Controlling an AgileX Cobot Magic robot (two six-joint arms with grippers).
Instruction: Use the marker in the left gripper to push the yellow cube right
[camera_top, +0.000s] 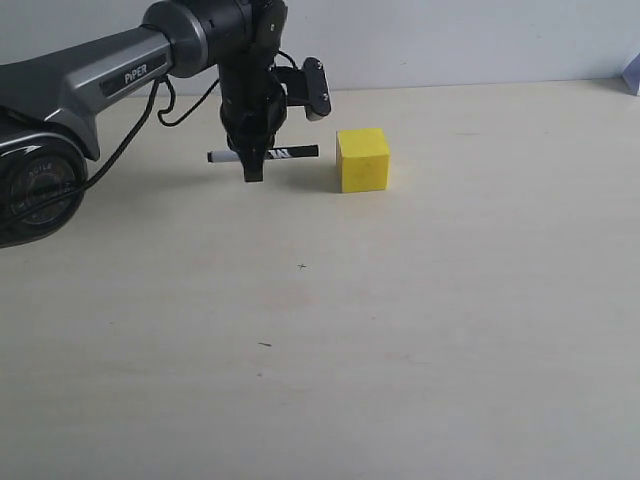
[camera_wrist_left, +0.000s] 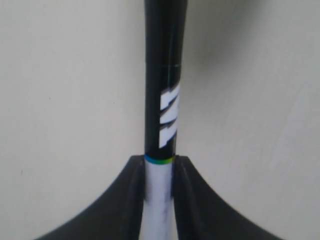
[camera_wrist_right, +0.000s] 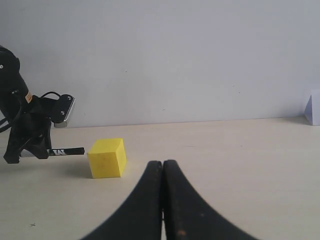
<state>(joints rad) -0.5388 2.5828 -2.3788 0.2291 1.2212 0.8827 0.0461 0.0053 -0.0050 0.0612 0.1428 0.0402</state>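
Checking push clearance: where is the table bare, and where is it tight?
Bare table lies right of the yellow cube and across the whole foreground. It is tight only left of the cube, where the left gripper holds the marker.

Probably robotics lab: PiPER arm (camera_top: 100, 85) on bare pale tabletop (camera_top: 400, 350), plain white wall (camera_top: 480, 40) behind.

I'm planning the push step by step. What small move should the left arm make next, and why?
Probably ease the left gripper a little toward the yellow cube. It holds the marker level, black end aimed at the cube's left face, with a small gap between them, so contact must come before any push.
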